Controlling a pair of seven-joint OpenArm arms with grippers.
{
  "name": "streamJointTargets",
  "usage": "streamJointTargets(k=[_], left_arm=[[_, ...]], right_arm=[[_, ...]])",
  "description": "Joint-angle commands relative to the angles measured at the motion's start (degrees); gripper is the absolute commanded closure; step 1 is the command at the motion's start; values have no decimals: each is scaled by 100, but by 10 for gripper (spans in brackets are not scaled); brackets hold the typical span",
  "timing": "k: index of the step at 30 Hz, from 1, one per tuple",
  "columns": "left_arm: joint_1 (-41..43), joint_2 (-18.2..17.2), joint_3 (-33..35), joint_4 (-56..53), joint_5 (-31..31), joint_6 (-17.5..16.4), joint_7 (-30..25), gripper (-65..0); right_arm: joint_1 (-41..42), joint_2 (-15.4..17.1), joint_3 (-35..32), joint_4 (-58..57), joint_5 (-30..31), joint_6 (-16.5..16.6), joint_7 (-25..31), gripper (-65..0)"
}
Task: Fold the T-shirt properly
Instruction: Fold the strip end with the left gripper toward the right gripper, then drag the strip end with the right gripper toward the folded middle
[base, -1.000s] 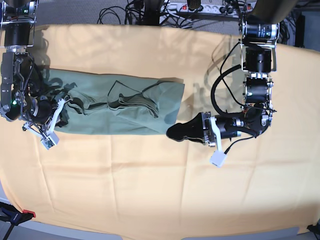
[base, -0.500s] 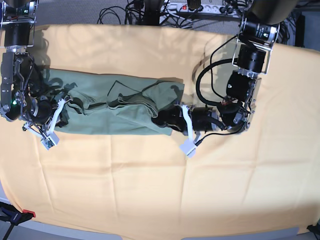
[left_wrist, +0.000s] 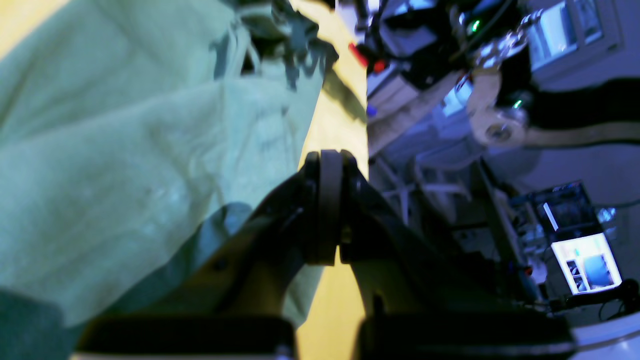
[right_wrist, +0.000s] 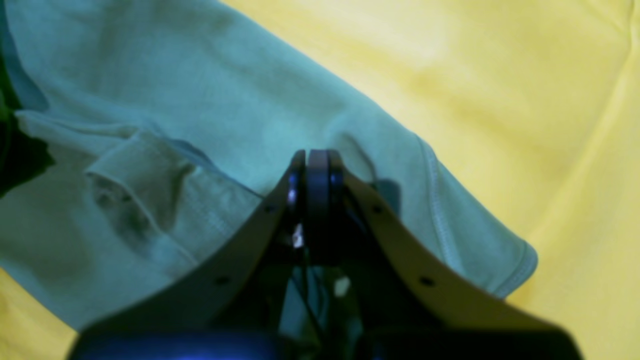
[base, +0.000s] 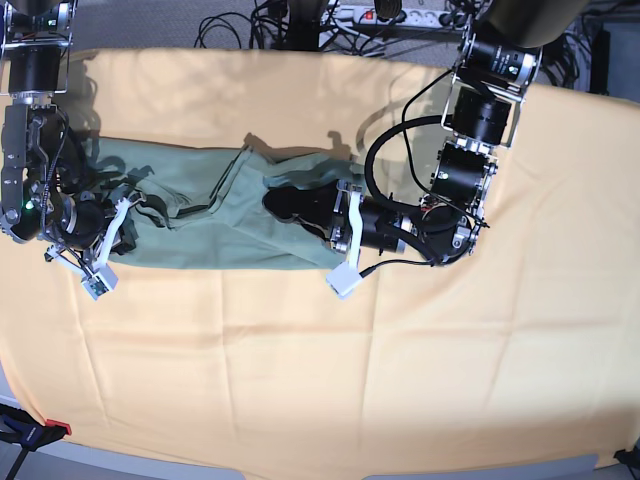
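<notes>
One T-shirt (base: 215, 215) lies across the top half of the yellow cloth (base: 320, 380), stretched sideways, and two arms work its ends. From overhead, the left gripper (base: 283, 201) reaches in over the shirt's middle, with fabric bunched ahead of it. Only the left wrist view shows its jaws pressed flat together, shirt draped alongside; whether cloth is pinched I cannot tell. The right gripper (right_wrist: 316, 165) is also closed tight, sitting over a hemmed sleeve (right_wrist: 470, 235).

A yellow-orange cloth (base: 300, 370) covers the table; cables (base: 300, 20) lie behind.
</notes>
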Motion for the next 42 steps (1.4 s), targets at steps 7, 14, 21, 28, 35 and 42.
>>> streamJointTargets(k=[7,14,21,28,35,42], left_arm=[[-308,-94,-485,94,-156,-47,-503,0],[-306,-129,-826,94,1362,-47,-1056,0],[-413,-651,-828,94,1425,-47,-1335,0],[-577,-1281,-828,94,1421,-47,-1408,0],[-575,-1694,-828,94,1416,-47,-1464,0],[-575,-1746,-826,94,1419,-47,-1438,0]], right_arm=[[299,98,39,68,46,-2,229,0],[879,101,44,68,44,-48,219,0],[1252,140,846,66,-203,-826,136,-272],[505,201,2664,66,273,-1014,35,-303],[-485,15,3871,66,1276,-413,-636,-395],[-1156,-42,4011,66,1744,-428,-844,-423]])
